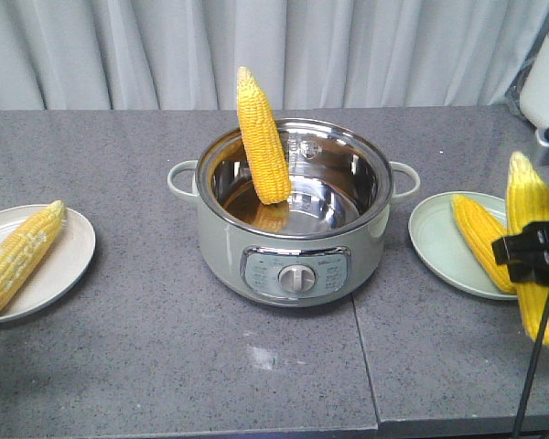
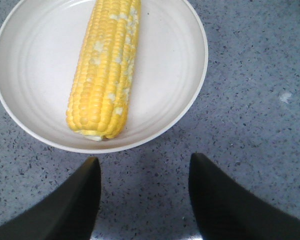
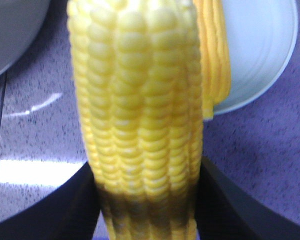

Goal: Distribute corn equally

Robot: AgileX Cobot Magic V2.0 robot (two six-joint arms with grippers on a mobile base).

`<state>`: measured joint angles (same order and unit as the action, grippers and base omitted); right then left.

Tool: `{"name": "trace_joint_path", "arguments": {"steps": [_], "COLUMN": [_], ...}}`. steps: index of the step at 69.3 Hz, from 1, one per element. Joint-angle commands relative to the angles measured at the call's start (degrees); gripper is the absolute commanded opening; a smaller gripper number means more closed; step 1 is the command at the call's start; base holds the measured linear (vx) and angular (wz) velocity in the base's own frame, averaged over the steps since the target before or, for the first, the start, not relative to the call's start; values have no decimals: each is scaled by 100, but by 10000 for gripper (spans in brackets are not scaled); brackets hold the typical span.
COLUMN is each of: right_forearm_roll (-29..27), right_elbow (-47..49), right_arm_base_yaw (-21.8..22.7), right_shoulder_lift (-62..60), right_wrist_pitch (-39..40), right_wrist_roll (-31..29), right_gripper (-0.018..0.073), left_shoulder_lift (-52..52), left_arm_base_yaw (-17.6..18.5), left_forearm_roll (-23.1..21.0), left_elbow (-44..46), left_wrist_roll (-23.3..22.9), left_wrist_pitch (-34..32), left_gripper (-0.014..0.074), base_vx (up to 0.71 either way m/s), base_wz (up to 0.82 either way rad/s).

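Staged kitchen: grey stone counter (image 1: 165, 366), electric cooking pot (image 1: 293, 261), curtain backdrop (image 1: 119, 46).

One yellow corn cob (image 3: 140, 115) stands upright, tip up, clamped between the jaws of the right gripper (image 3: 146, 200). A second cob (image 1: 480, 240) lies flat just beyond them. A third cob (image 2: 106, 70), flecked pale, lies just ahead of the parted jaws of the left gripper (image 2: 144, 192), blunt end nearest. A fourth cob (image 1: 263, 137) leans tip-up inside the electric pot (image 1: 221, 247), well apart from both.

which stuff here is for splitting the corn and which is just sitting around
Job: pot corn, left-plate corn, right-plate corn, held corn, right claw, left plate, right plate, pot.
Lying about: white appliance, curtain.
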<state>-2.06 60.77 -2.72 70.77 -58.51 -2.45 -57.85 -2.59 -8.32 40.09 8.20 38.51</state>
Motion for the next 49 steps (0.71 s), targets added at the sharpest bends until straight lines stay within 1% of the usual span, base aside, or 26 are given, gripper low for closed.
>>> {"name": "trace_joint_path", "arguments": {"steps": [1, 19, 49], "right_forearm_roll": [-79, -71, -40], "right_elbow": [-85, -248, -259], "right_arm_base_yaw": [48, 48, 48], "right_shoulder_lift": [-310, -628, -640], "right_wrist_pitch": [238, 382, 48], "right_wrist_roll": [-14, -14, -20], "right_gripper": [245, 245, 245], "left_shoulder_lift": [96, 96, 96], "left_arm_base_yaw": [-3, -3, -3], "left_forearm_roll": [-87, -87, -87], "left_elbow": [131, 131, 131], "left_wrist_roll": [-36, -36, -36], "left_wrist_pitch": [-300, -300, -300], "left_gripper": [391, 391, 391], "base_vx": [0, 0, 0], "base_wz": [0, 0, 0]}}
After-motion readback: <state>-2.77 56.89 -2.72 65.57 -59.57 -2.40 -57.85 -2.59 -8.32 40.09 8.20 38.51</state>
